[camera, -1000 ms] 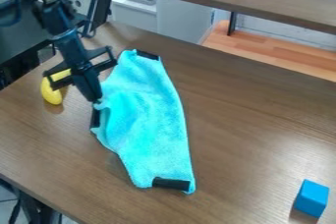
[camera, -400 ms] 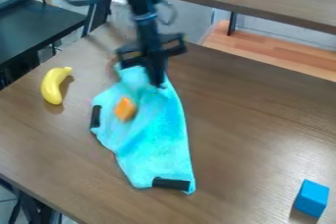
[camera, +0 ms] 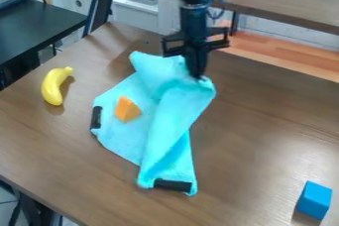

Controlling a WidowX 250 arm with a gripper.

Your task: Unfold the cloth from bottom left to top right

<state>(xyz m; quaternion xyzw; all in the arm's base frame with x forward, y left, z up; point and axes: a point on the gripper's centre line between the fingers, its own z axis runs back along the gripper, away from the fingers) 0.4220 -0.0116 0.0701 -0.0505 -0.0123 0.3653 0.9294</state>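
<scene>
Unfolding the cloth (camera: pixel 169 121), half open on the bench (camera: pixel 265 136), we are clamping its raised edge between our jaws; next, we are probably needing to draw it toward the top right, then lower it.

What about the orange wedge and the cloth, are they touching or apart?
Touching. The camera view shows the orange wedge resting on the cloth, with blue fabric all around it.
</scene>
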